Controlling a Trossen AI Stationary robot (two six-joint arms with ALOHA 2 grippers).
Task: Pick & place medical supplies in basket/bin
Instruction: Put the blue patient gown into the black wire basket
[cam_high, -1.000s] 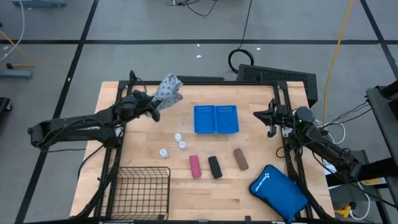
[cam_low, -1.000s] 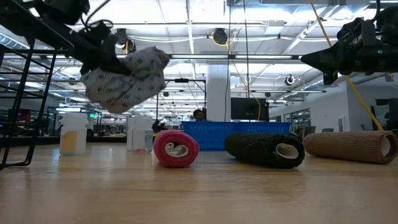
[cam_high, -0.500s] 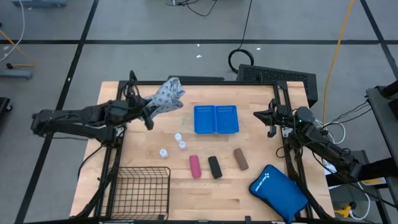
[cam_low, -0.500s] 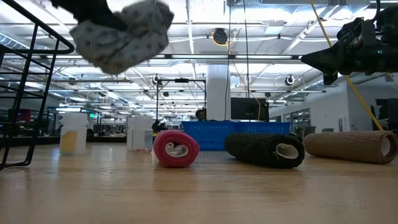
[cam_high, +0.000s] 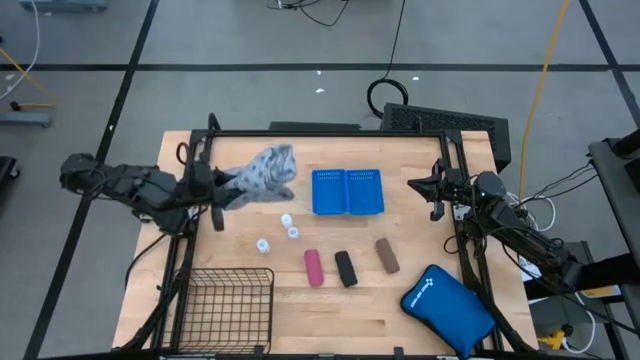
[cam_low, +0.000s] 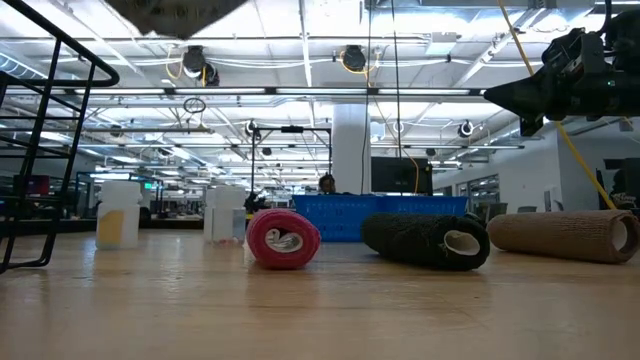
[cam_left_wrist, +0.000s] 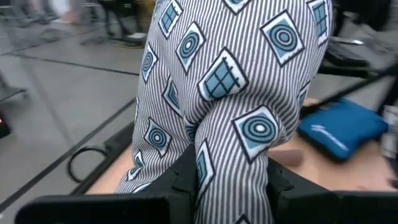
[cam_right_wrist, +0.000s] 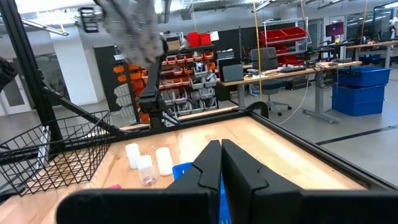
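The soft pack (cam_high: 264, 174) is a limp, crumpled bundle, grey-blue from above; close up (cam_left_wrist: 230, 93) it is white with thin dark stripes and blue diamond and ring motifs; it hangs in the air above the surface (cam_high: 420, 300), left of the blue tray (cam_high: 348, 191) and over the white vials (cam_high: 287, 226); the left tool (cam_high: 222, 186) is clamped on its lower folds; the right tool (cam_high: 433, 192) waits at the surface's right edge, its fingers (cam_right_wrist: 205, 165) pressed together on nothing.
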